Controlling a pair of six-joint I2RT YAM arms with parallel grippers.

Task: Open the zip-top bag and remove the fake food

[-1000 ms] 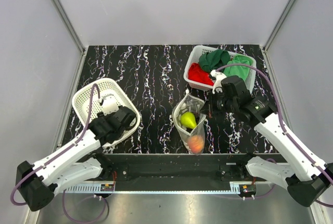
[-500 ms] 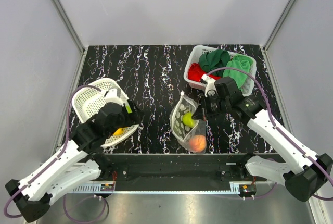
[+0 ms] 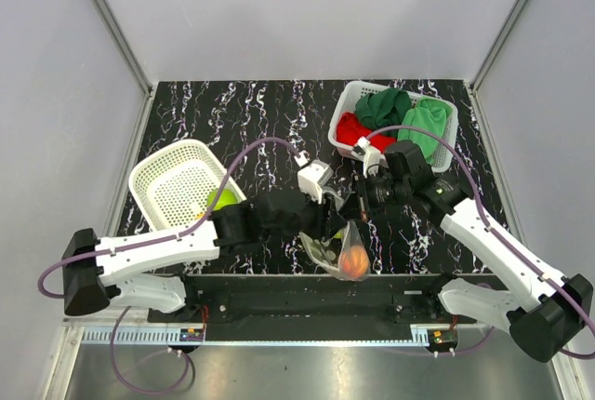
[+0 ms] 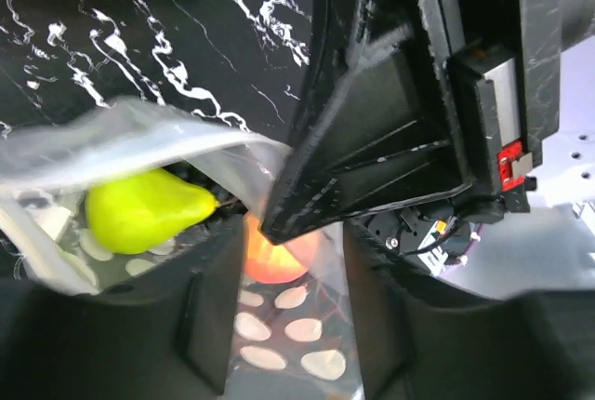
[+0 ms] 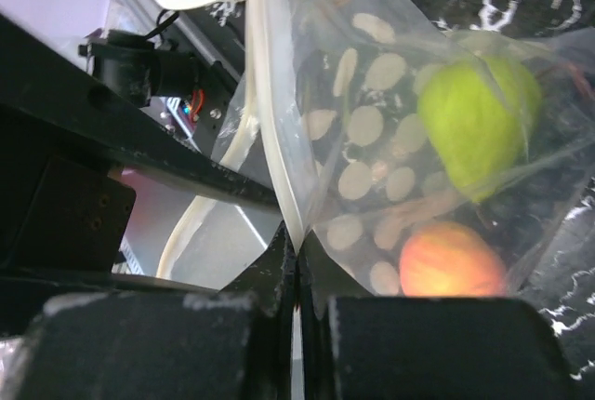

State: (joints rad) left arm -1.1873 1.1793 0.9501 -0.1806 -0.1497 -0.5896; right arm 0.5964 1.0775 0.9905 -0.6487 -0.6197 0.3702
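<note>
Top external view is showing both arms meeting over the black marbled table [image 3: 232, 121], near its front edge, at the zip-top bag [image 3: 327, 249]. The white basket [image 3: 167, 181] on the left is holding a green apple [image 3: 221, 200]. The right gripper [image 5: 296, 279] is pinching the bag's rim, jaws pressed together. The left gripper [image 4: 284, 326] is hovering at the mouth, jaws spread. Removal seems to be under way, with a yellow-green fruit [image 5: 479, 126] and a peach [image 5: 451, 260] sitting inside. Next, the left fingers are likely needing to close on the yellow-green fruit.
</note>
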